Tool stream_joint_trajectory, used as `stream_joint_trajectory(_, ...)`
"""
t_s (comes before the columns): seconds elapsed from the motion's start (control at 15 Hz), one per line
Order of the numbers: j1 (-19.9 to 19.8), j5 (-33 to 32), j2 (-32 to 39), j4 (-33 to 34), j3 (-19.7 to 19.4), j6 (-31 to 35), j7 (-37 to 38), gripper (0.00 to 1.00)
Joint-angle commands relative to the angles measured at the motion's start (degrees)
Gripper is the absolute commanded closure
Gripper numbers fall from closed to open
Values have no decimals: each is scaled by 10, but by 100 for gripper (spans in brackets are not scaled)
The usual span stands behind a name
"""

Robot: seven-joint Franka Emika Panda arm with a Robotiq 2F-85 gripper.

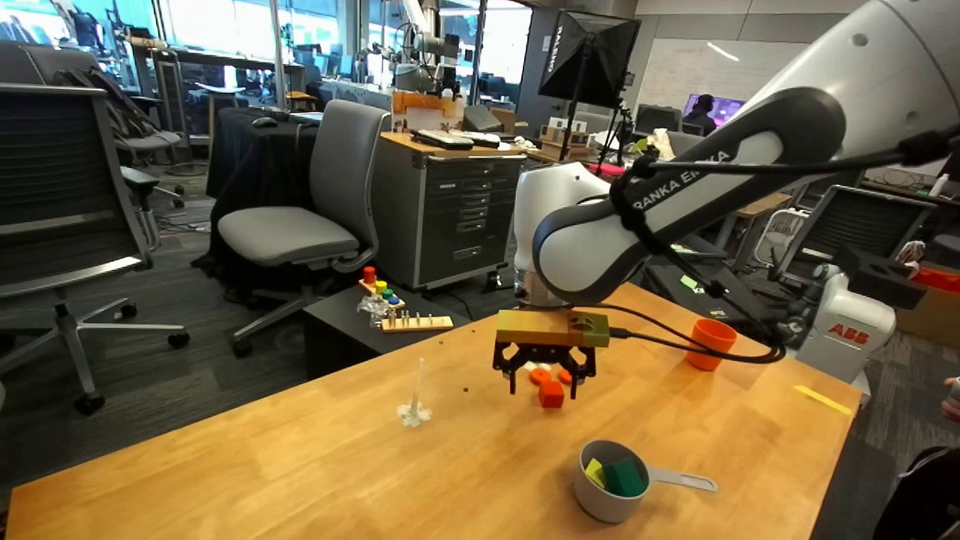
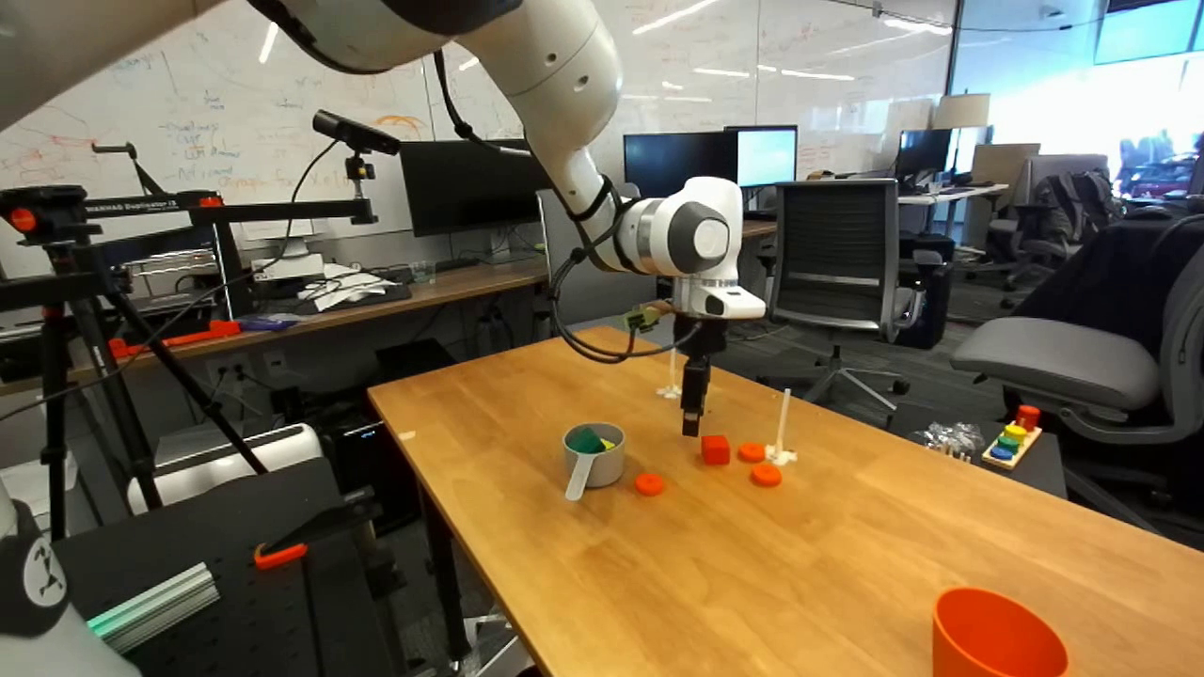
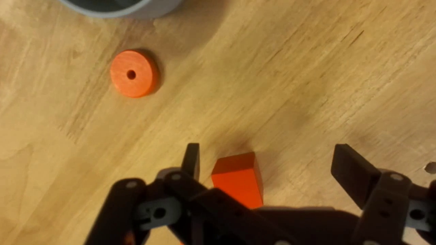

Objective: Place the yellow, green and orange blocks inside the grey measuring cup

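Gripper (image 1: 543,389) released — fingers (image 3: 354,175) spread wide, holding nothing, hanging over the bench (image 1: 300,457). Orange-red cube (image 3: 238,183) is lower down, on the bench: about 8 o'clock from mid-gap in the wrist view, nearer the 9 o'clock finger, touching neither. In an exterior view the same cube (image 2: 715,449) shows at 4 to 5 o'clock from the fingertips.

Grey measuring cup (image 1: 600,504) stands upright at 5 o'clock from the gripper in an exterior view, handle (image 1: 684,478) out to 3 o'clock. Green block (image 1: 624,478) and yellow block (image 1: 595,472) already inside it, yellow at green's 9 o'clock; the orange-red cube is the one outside.

Roughly between cup and cube: a holed orange disc (image 3: 138,76), flat on the bench, 10 o'clock from mid-gap in the wrist view, near the cup but apart from it.

Another orange disc (image 2: 752,452) at 3 o'clock from the cube in an exterior view, a third disc (image 2: 767,475) at 4, both just beside an upright white post (image 2: 784,425). Second white post (image 1: 417,386), also upright, at 9 o'clock from the gripper in an exterior view, well apart. Orange cup (image 2: 997,644) upright on the bench, 4 o'clock from the cube — well away. Yellow strip (image 1: 823,400) on the bench near its edge, 3 o'clock from the gripper.
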Motion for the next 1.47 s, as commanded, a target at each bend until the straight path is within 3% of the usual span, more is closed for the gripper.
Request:
stream_joint_trajectory(0.0,5,-2,55,103,-15,-60,5,0)
stream_joint_trajectory(0.87,-17,6,113,168,-17,-143,-3,0)
stream_joint_trajectory(0.93,-17,3,118,173,-18,-143,-8,9)
stream_joint_trajectory(1.0,-17,2,121,176,-19,-140,-9,26)
stream_joint_trajectory(1.4,-14,-2,126,193,-21,-141,-6,72)
